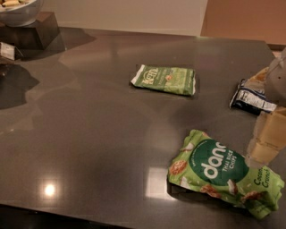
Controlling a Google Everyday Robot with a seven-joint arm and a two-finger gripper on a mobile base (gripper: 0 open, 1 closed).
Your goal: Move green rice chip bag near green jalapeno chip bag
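The green rice chip bag (223, 176), puffy and bright green with white "dang" letters, lies flat at the front right of the dark table. The green jalapeno chip bag (165, 79), smaller and flat, lies near the table's middle, well apart from it. My gripper (267, 142) hangs at the right edge of the view, pale and partly cut off. It sits just above the right end of the rice chip bag and holds nothing that I can see.
A dark blue-and-white bag (250, 96) lies at the right, partly behind my arm. A dark block (31, 33) with a white bowl (18, 11) on it stands at the back left. The table's front edge (89, 210) runs along the bottom.
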